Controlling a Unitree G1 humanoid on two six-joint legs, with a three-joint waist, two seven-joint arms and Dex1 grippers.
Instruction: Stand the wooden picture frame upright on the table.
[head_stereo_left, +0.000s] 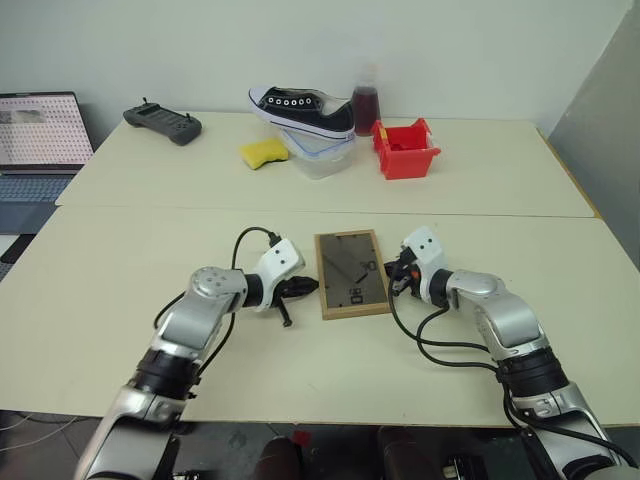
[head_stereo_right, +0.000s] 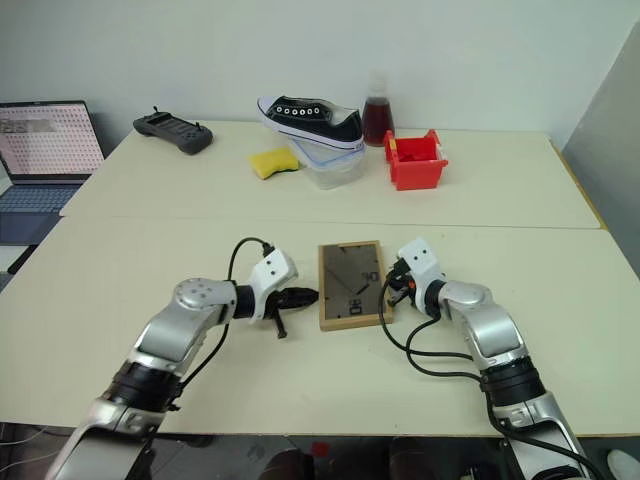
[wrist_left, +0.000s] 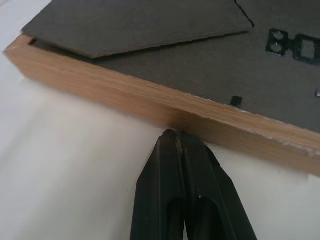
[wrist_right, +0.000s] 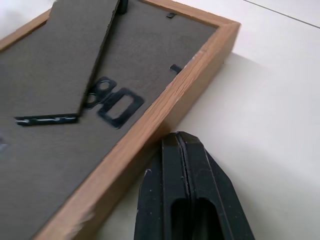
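On the table (head_stereo_left: 120, 300), wooden picture frame (head_stereo_left: 351, 273) face-down, unlabelled

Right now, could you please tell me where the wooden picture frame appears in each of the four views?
Left eye view: wooden picture frame lies back-up at centre, between the grippers.
Right eye view: centre, again between them.
Left wrist view: its wooden side edge crosses above the shut left gripper.
Right wrist view: its corner and dark back sit beside the shut right gripper.
Shared landmark: the fold-out stand on its back.
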